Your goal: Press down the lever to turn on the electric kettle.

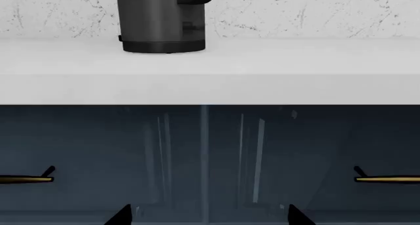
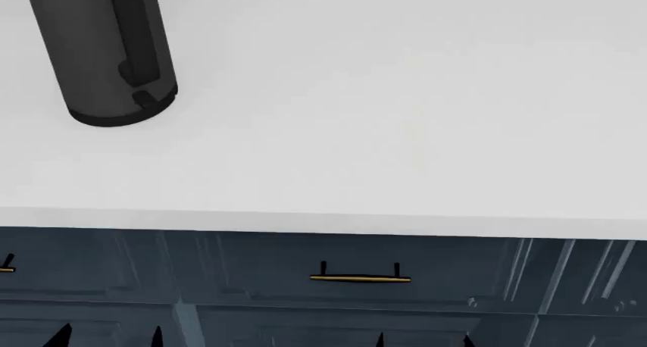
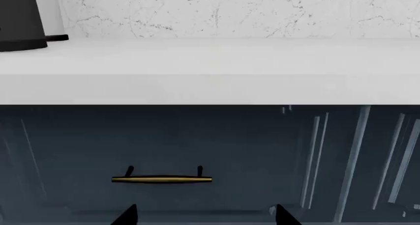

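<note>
The electric kettle (image 2: 101, 51) is a dark charcoal cylinder standing at the far left of the white counter. Its handle faces me, and the lever (image 2: 147, 98) is a small black tab at the handle's lower end, just above the base. In the left wrist view the kettle (image 1: 164, 21) stands at the counter's back, its top cut off, with the lever (image 1: 192, 27) low on its front. The right wrist view shows only the kettle's lower part (image 3: 23, 38). My left gripper (image 2: 108, 338) and right gripper (image 2: 423, 341) are open and empty, low in front of the cabinet, well below the counter.
The white counter (image 2: 404, 135) has a marble backsplash (image 3: 229, 14) behind it. Dark blue drawer fronts sit below the counter edge, with a brass pull (image 2: 359, 277) ahead of my right gripper. One more pull is to the left of the left gripper.
</note>
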Controlling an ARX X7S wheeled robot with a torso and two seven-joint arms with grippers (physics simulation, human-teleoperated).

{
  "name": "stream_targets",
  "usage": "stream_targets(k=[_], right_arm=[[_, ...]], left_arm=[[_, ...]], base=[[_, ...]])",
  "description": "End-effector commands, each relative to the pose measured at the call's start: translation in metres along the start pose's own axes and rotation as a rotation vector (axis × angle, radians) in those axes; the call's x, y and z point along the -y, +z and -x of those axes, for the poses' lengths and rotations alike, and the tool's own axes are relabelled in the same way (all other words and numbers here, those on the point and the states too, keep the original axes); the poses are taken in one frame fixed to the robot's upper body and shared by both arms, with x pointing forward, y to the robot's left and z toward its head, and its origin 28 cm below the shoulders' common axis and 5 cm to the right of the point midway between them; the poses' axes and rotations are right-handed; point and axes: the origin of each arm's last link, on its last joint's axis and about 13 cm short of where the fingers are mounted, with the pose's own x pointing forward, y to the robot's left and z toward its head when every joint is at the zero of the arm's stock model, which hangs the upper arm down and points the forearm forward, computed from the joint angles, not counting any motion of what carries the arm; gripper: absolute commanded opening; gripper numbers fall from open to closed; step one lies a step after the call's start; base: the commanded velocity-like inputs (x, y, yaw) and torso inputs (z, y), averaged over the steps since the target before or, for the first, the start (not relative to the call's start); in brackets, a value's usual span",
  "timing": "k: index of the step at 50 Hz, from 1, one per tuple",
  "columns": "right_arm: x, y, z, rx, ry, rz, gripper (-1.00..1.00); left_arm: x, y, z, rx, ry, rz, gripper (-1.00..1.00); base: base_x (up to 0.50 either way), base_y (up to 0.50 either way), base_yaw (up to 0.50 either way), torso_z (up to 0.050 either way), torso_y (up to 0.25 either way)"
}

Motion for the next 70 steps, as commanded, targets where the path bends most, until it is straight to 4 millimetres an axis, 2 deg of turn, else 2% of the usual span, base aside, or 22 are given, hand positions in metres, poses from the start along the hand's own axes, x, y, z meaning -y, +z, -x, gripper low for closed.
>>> stream_targets(k=[1, 15, 57, 70], right_arm=[[-0.0003, 0.0012, -0.0002, 0.000, 0.000, 0.000, 1.00], [-0.0013, 0.0026, 0.0009, 0.001, -0.006, 0.013, 1.00], [-0.0029, 0.0018, 0.0007, 0.005, 0.019, 0.027, 1.00], [-0.0011, 0.0039, 0.0015, 0.019, -0.005, 0.033, 1.00]], left_arm=[[0.0001, 0.0009, -0.0002, 0.000, 0.000, 0.000, 1.00], [-0.0004, -0.0026, 0.0006, -0.005, -0.001, -0.002, 1.00], [-0.0014, -0.0059, -0.0033, -0.044, -0.039, -0.001, 1.00], [0.0003, -0.0016, -0.0012, -0.034, -0.064, -0.013, 1.00]], base=[[0.00, 0.00, 0.00, 0.000, 0.000], [0.00, 0.00, 0.00, 0.000, 0.000], [0.00, 0.48, 0.00, 0.000, 0.000], [0.00, 0.00, 0.00, 0.048, 0.000]])
